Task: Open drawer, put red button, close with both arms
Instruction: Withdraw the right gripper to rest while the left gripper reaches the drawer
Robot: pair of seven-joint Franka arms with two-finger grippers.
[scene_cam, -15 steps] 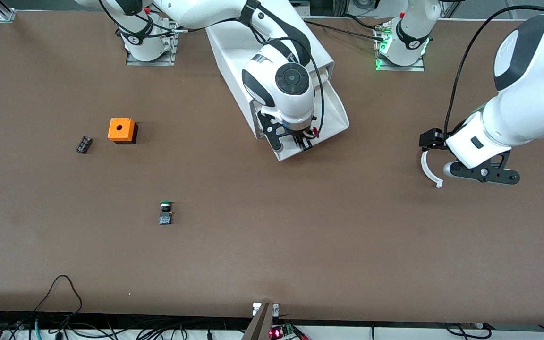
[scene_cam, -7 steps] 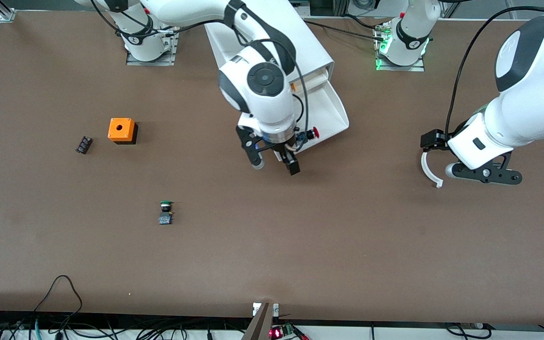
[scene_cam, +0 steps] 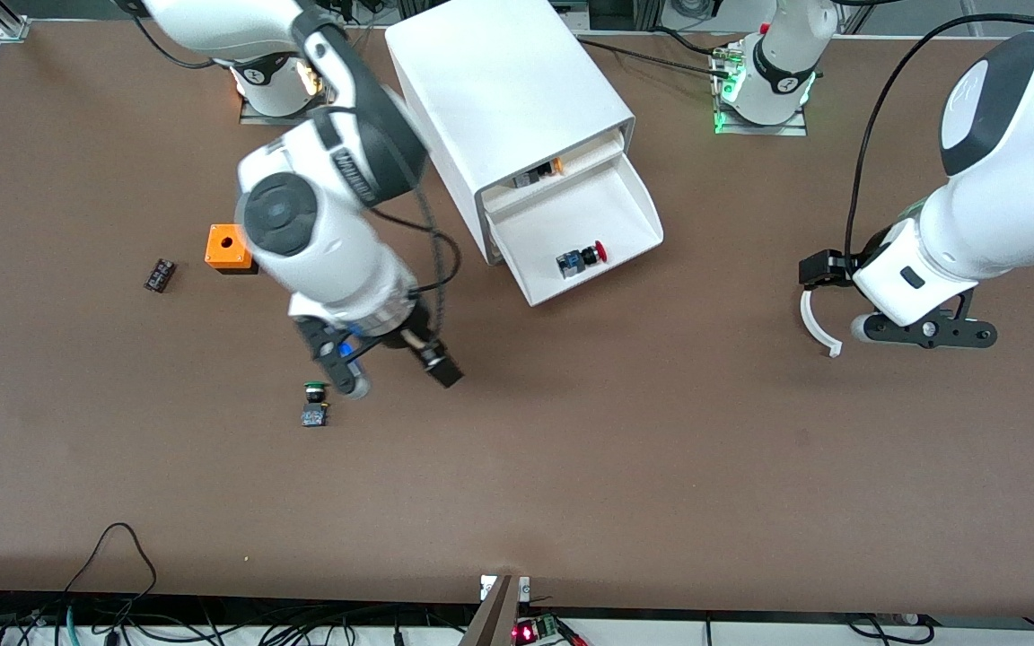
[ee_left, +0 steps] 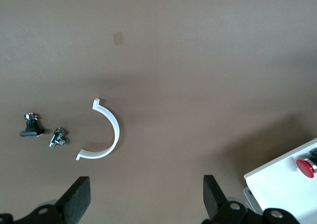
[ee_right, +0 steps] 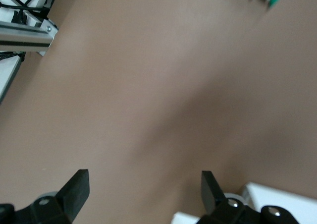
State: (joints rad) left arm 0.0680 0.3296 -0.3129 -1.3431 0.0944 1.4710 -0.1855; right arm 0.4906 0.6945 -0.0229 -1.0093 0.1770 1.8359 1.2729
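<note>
The drawer [scene_cam: 611,202] stands pulled out of the white cabinet [scene_cam: 508,99]. The red button [scene_cam: 582,258] lies on its side in the drawer, near the front wall. Its red cap also shows in the left wrist view [ee_left: 307,167]. My right gripper [scene_cam: 394,375] is open and empty, up over bare table beside the green button [scene_cam: 314,404], well away from the drawer. In the right wrist view the right gripper [ee_right: 143,189] holds nothing. My left gripper [scene_cam: 919,332] is open and empty over the table at the left arm's end, where it waits; it also shows in the left wrist view [ee_left: 146,204].
A white curved piece [scene_cam: 818,325] lies by the left gripper, with two small dark parts [ee_left: 30,127] near it. An orange box [scene_cam: 232,247] and a small black part [scene_cam: 159,274] lie toward the right arm's end. The top tier shows an orange-black part [scene_cam: 537,173].
The right gripper let go of the red button in the drawer, then swung out toward the right arm's end to the green button. The left arm has not moved.
</note>
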